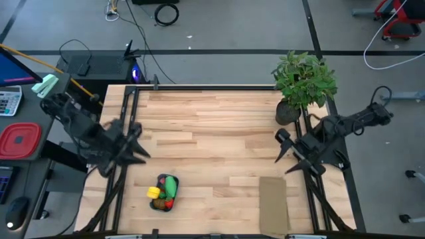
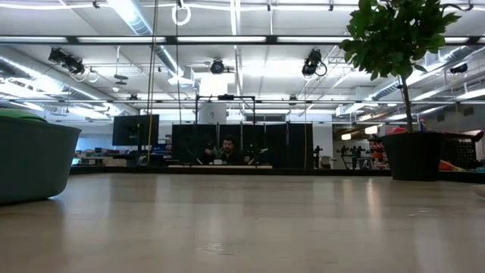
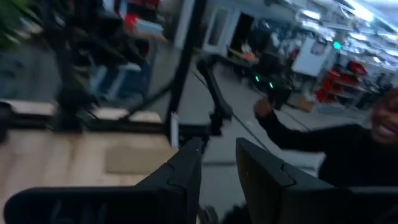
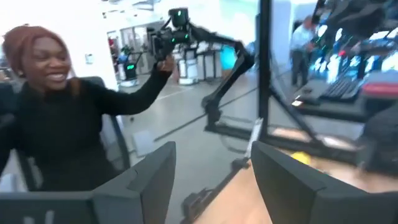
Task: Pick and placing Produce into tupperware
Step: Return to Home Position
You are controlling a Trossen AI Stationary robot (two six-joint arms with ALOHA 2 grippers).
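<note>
**Toy food in the tub, both arms out at the sides**

The wooden bench [image 1: 212,126] is the biggest thing here. The tupperware [image 2: 34,159] sits near the bench's front edge, toward the left side.

The left arm sits at the bench's left edge, a little behind the tupperware and to its left. It is raised high. The left gripper [image 1: 141,143] points in over the wood, up in the air and not touching the tupperware. In the left wrist view its two dark fingers [image 3: 186,177] have a small gap between them, and nothing is in the gap.

The right arm sits at the bench's right edge, well apart from the tupperware. The right gripper [image 1: 282,151] points back toward the tupperware's side of the bench. In the right wrist view its fingers [image 4: 155,177] are spread wide and hold nothing.

A leafy potted plant [image 1: 304,79] stands far from the tupperware, at the back right corner. A flat brown cardboard piece [image 1: 273,202] lies well to the right of the tupperware, near the same front edge.

The tupperware is a small dark blue-green tub with rounded sides. It looks full.

The produce [image 1: 164,192] is heaped inside the tupperware. A green piece [image 1: 171,185] lies at the back and pokes up over the rim. A yellow piece [image 1: 153,192] is at the left side. A red piece [image 1: 166,204] is at the front.

Both wrist views show a person in a black top beyond the bench.
</note>
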